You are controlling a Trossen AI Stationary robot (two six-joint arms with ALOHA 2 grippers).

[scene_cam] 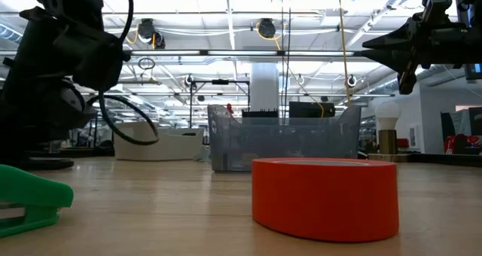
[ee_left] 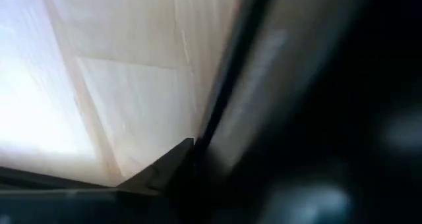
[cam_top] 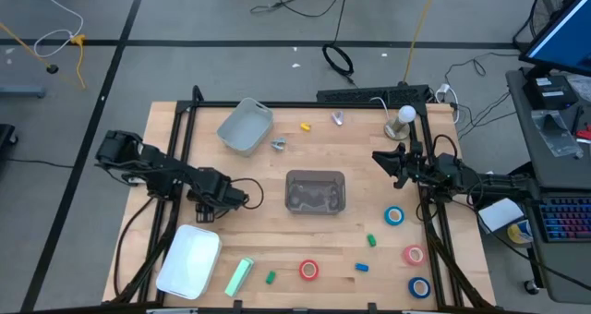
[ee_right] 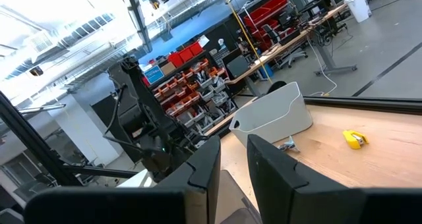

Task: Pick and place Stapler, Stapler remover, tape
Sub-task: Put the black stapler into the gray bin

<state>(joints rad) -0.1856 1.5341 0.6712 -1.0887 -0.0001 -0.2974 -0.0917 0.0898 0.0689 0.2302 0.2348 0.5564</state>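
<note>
Left jaws (cam_top: 242, 199) low on the bench (cam_top: 277, 235), own view blurred, opening unclear. Right jaws (cam_top: 380, 159) raised, narrow gap, empty. Clear bin (cam_top: 315, 192): contents unreadable.

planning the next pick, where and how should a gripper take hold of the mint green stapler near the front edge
Grip the stapler across its narrow width, about mid-length, coming straight down from above. It lies flat on the table as a long slim bar, angled slightly, so the jaws should turn to span its short sides. The white tray sits close on one side, so aligning the fingers carefully there probably matters. The left gripper is nearest.
</note>
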